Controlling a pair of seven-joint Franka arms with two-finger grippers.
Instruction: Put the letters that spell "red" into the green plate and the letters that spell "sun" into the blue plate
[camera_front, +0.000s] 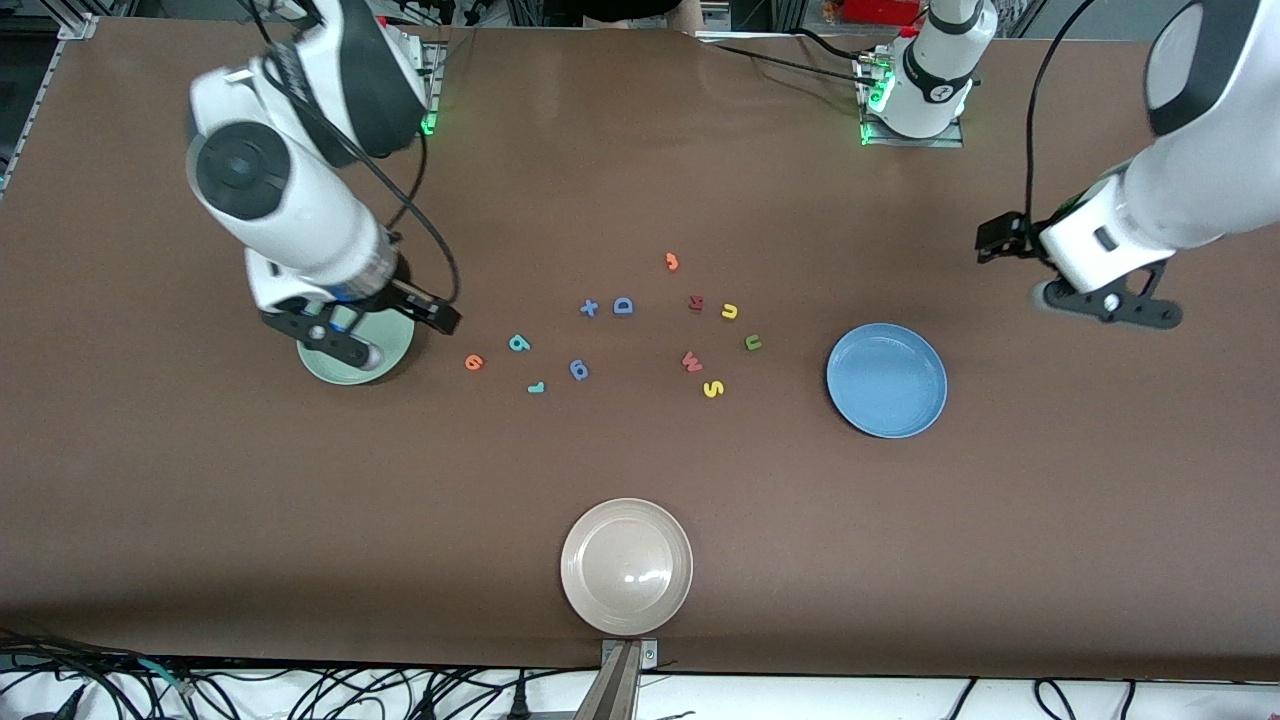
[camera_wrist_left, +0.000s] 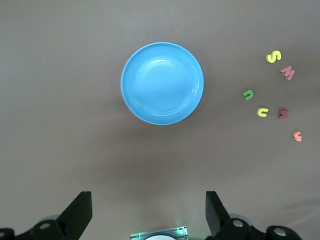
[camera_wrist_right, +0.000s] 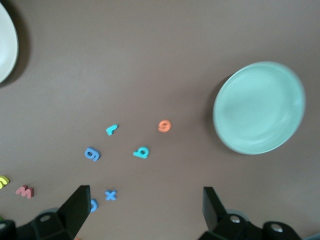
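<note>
The green plate (camera_front: 397, 345) (camera_wrist_right: 259, 107) lies toward the right arm's end, partly hidden by my right gripper (camera_front: 340, 345) (camera_wrist_right: 144, 215), which hangs open and empty above it. Beside it lie the orange "e" (camera_front: 474, 362) (camera_wrist_right: 164, 125), teal "d" (camera_front: 518, 343) (camera_wrist_right: 141, 152) and teal "r" (camera_front: 536, 387) (camera_wrist_right: 111, 130). The blue plate (camera_front: 886, 380) (camera_wrist_left: 162, 83) is empty. Near it lie the yellow "s" (camera_front: 712, 389) (camera_wrist_left: 273, 56), yellow "u" (camera_front: 729, 311) (camera_wrist_left: 262, 112) and olive "n" (camera_front: 753, 343) (camera_wrist_left: 248, 94). My left gripper (camera_front: 1105, 300) (camera_wrist_left: 148, 215) hovers open and empty over bare table beside the blue plate.
A beige-white plate (camera_front: 626, 566) sits near the front edge. Among the letters lie a blue "6"-like piece (camera_front: 579, 369), a blue cross (camera_front: 589, 308), a blue "D" (camera_front: 623, 306), a red "W" (camera_front: 691, 361), a dark red "N" (camera_front: 696, 302) and a small orange piece (camera_front: 672, 262).
</note>
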